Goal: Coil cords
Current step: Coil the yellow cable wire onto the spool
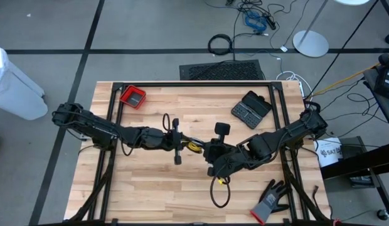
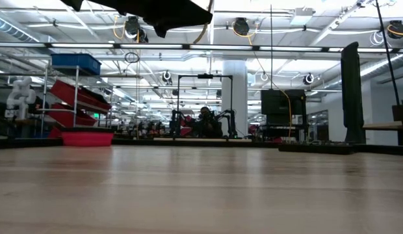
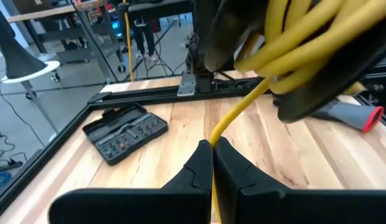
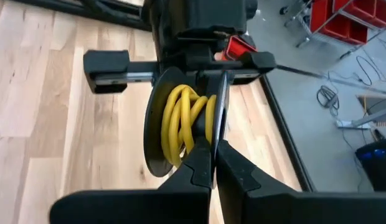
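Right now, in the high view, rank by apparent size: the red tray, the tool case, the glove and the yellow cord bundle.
Largest to smallest:
1. Tool case
2. Glove, close to the case, so that order is unsure
3. Red tray
4. Yellow cord bundle, mostly hidden between the arms

Wood counter (image 2: 201,195) fills lower half. Dark arm part (image 2: 156,13) at top edge, yellow cord (image 2: 203,23) hanging beside it. Red bin (image 2: 86,138) at far left edge. Black panel (image 2: 351,94) upright at far right. Room with shelving (image 2: 71,97) behind.
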`<state>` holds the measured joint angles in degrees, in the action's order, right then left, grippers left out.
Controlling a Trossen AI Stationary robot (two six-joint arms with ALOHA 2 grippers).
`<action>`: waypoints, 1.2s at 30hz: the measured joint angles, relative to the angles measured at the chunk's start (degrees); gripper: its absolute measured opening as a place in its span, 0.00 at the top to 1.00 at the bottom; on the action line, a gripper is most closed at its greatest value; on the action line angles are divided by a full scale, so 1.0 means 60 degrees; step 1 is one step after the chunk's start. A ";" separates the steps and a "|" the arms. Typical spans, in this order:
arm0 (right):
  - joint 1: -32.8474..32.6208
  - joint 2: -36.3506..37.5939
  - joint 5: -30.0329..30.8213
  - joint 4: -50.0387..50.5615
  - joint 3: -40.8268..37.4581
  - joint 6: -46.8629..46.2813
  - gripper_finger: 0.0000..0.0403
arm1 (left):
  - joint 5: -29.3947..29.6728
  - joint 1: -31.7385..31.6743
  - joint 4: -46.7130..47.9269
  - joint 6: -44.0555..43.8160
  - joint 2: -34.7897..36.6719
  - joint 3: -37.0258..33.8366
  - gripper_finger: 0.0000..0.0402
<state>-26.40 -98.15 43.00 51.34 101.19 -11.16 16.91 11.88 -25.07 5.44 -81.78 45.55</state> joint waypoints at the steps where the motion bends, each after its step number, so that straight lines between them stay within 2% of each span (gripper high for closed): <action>1: -0.0002 0.0000 -0.0007 0.0064 0.0000 -0.0035 1.00 | -0.0004 -0.0010 0.0009 0.0002 0.0000 -0.0001 0.99; 7: 0.0007 0.0000 -0.0468 0.0232 0.0004 -0.0108 1.00 | -0.0010 -0.0038 -0.0004 0.0228 0.0018 -0.0001 1.00; 18: 0.0006 -0.0007 -0.0481 0.1484 0.0018 -0.1021 1.00 | -0.0074 -0.0040 0.0511 0.0247 0.0357 -0.0001 1.00; 36: 0.0044 -0.0018 -0.0951 0.1659 0.0018 -0.0855 1.00 | -0.0051 -0.0015 0.1017 0.0143 0.0357 -0.0001 1.00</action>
<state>-26.14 -98.26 37.29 61.29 101.30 -16.29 16.60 11.79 -18.97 6.30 -79.64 45.54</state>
